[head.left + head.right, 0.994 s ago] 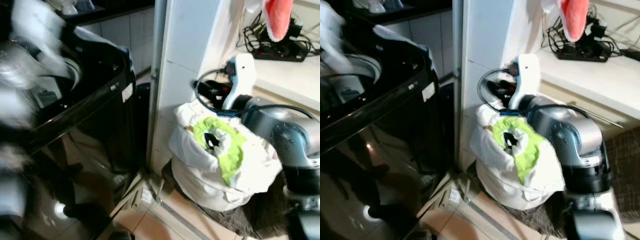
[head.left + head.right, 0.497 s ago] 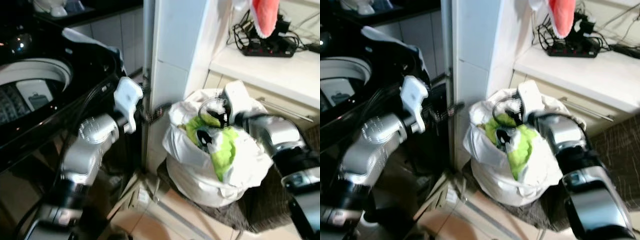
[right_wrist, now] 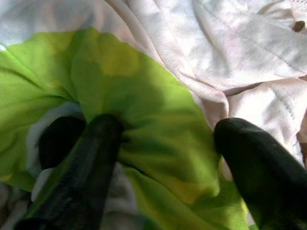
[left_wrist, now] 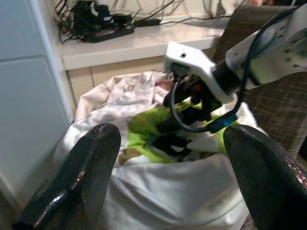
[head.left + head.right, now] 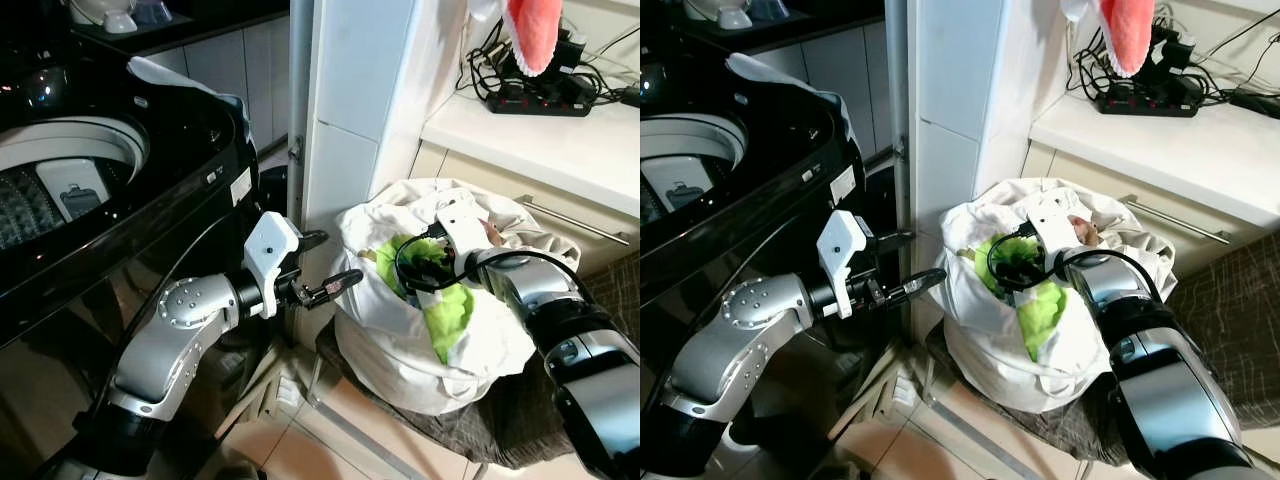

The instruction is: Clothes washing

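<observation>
Looks like the grab-from-the-bag step: the right gripper [image 3: 163,158] is spread wide, fingers pressed into the green garment [image 5: 440,305] in the white laundry bag [image 5: 400,360] on a brown chair. Left gripper [image 5: 322,266] hovers spread beside it (empty). Next it should pinch and lift toward the washing machine [image 5: 130,180].

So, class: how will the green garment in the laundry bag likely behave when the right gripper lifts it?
The green garment looks creased, so probably floppy, draping from the right gripper. Probably light; it may drag neighbouring white clothes.
</observation>
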Robot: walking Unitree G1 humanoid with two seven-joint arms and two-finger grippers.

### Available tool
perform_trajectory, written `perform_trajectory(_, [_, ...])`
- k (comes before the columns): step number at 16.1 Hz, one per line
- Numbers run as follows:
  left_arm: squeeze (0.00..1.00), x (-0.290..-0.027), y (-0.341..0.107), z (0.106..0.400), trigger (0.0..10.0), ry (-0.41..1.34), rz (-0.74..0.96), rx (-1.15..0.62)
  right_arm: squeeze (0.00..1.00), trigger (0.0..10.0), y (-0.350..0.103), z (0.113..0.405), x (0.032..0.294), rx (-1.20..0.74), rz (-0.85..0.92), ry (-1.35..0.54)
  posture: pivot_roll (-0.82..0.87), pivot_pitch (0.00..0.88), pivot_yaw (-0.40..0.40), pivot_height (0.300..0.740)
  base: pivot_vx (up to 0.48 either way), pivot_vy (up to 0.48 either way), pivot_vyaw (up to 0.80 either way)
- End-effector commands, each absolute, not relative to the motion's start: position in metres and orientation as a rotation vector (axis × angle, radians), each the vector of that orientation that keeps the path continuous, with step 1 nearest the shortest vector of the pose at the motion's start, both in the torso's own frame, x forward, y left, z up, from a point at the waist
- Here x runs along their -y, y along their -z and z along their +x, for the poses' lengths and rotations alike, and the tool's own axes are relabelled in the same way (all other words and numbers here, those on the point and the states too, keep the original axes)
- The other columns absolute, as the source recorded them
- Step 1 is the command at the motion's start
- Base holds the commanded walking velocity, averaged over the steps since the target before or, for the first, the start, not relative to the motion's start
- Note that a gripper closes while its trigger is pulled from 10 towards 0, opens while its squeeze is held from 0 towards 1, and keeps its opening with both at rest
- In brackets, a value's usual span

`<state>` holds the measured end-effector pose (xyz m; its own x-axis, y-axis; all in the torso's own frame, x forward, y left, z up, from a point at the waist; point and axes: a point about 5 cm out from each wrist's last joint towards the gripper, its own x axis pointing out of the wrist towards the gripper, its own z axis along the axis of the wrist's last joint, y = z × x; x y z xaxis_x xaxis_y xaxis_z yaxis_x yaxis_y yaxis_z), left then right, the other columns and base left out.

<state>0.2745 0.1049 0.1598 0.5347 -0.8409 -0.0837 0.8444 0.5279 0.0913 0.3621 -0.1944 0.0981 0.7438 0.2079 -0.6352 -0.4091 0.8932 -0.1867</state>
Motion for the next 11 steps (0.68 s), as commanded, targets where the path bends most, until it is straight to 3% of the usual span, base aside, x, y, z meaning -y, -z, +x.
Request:
perform_trajectory(1, [0.00,-0.1027,-0.1640,0.2731,10.0,1.029,0.123,-0.030,0.00,0.0,-0.1000,0.3632,0.2013,-0.655,-0.329,-0.334,0.04,0.000,-0.044,0.740,0.000,0.000,0.00])
perform_trajectory(11, [0.00,-0.1063,-0.1664,0.2729,10.0,1.048,0.132,-0.055,0.00,0.0,-0.1064,0.3680,0.2033,-0.621,-0.320,-0.363,0.03,0.000,-0.041,0.740,0.000,0.000,0.00])
